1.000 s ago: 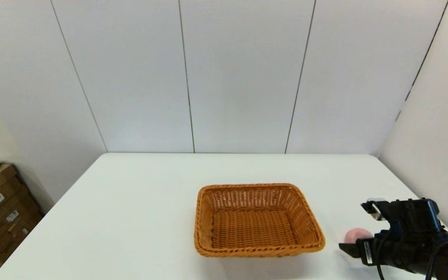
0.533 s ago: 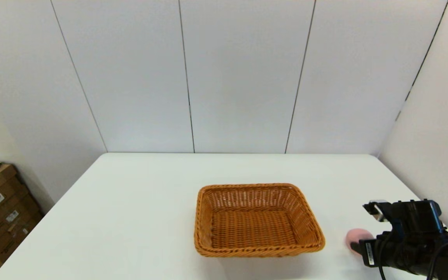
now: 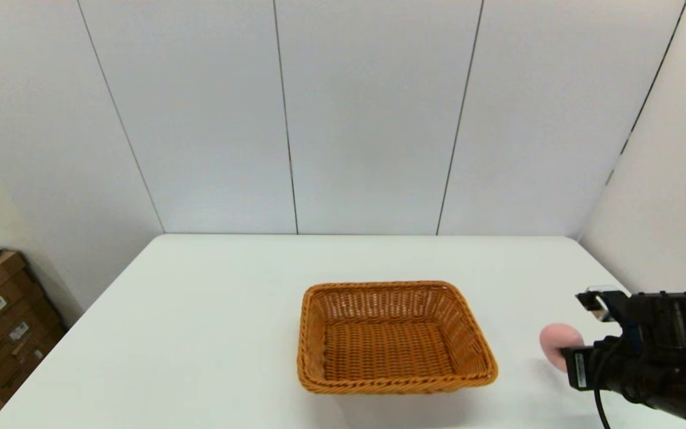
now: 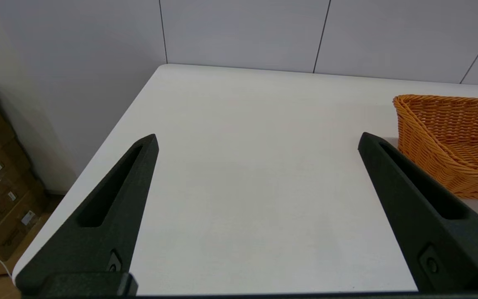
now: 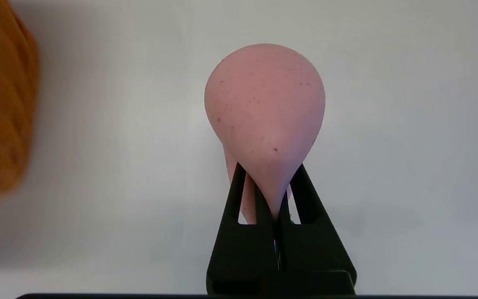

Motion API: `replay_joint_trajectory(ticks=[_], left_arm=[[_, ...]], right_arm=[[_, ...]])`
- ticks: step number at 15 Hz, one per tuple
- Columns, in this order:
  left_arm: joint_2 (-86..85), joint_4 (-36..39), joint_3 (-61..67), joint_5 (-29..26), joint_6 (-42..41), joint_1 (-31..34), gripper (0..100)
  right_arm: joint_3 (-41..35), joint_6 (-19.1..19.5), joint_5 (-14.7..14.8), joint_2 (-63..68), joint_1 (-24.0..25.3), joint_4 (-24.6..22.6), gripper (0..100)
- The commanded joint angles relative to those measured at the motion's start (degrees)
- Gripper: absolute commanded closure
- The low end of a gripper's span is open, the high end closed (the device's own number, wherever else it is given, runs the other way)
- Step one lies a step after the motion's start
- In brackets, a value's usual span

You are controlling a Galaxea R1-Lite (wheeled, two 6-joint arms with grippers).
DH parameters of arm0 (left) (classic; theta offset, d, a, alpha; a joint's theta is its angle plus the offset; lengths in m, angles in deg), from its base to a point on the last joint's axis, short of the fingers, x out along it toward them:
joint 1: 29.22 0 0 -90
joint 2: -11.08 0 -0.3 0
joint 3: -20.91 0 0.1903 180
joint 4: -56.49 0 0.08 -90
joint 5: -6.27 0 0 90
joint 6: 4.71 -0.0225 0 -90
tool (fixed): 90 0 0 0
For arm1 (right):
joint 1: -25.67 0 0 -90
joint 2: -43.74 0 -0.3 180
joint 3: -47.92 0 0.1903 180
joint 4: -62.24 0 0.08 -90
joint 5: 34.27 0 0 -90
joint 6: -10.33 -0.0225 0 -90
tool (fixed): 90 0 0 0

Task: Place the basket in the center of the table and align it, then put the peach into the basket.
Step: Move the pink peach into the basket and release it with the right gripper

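Grip confirmed at the right gripper [image 5: 267, 182]: we find its two black fingers pinched hard on the peach [image 5: 266, 112], the soft pink body squeezed to a narrow neck between them and bulging beyond the tips. In the head view the peach [image 3: 557, 345] appears clear of the table [image 3: 200, 333], just off the basket's right side, with the right gripper [image 3: 566, 360] behind it near the table's right edge.

We judge the basket step complete: the basket [image 3: 393, 336] sits roughly mid-table, its sides square to the table edges. The step in hand is carrying the peach across. The next move, in our judgement, calls for enough height to clear the braided rim, travel toward the robot's left until the peach is over the woven floor, then release.

Room: open white table lies between peach and basket; the flared right wall is the only obstacle. The wall panel stands close on the right.

The left gripper [image 4: 255, 141] is idle over the table's left part, fingers spread wide, holding nothing, with the basket [image 4: 450, 141] well ahead of it, off to the right.
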State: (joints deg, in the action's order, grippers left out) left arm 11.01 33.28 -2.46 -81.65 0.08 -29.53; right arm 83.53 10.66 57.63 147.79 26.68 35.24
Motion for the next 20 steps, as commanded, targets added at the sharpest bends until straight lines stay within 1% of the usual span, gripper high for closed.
replay_joint_trajectory(ticks=[1,2,3,4,6,8,12,15,18,20], left_arm=[[0.0,0.0,0.0,0.0,0.0,0.0,0],[0.0,0.0,0.0,0.0,0.0,0.0,0],[0.0,0.0,0.0,-0.1,0.0,0.0,0],[0.0,0.0,0.0,0.0,0.0,0.0,0],[0.0,0.0,0.0,0.0,0.0,0.0,0],[0.0,0.0,0.0,-0.1,0.0,0.0,0],[0.0,0.0,0.0,-0.1,0.0,0.0,0],[0.0,0.0,0.0,-0.1,0.0,0.0,0],[0.0,0.0,0.0,-0.1,0.0,0.0,0],[0.0,0.0,0.0,-0.1,0.0,0.0,0]], right_arm=[[9.4,1.8,2.8,-21.4,11.7,9.5,100],[13.2,2.0,2.8,-24.2,16.7,18.5,100],[16.6,1.4,2.6,-25.5,21.8,26.5,100],[19.5,0.2,2.3,-24.5,27.6,32.7,100],[21.7,-1.2,2.6,-18.4,34.3,33.4,100],[23.3,-1.6,2.6,-12.9,37.3,33.4,100],[26.0,-1.5,2.1,-3.1,37.9,33.3,100],[29.8,-1.6,2.1,2.7,37.8,33.3,100],[34.3,-3.1,2.4,7.2,38.0,33.3,100],[34.6,-3.6,2.4,7.8,38.0,33.4,100]])
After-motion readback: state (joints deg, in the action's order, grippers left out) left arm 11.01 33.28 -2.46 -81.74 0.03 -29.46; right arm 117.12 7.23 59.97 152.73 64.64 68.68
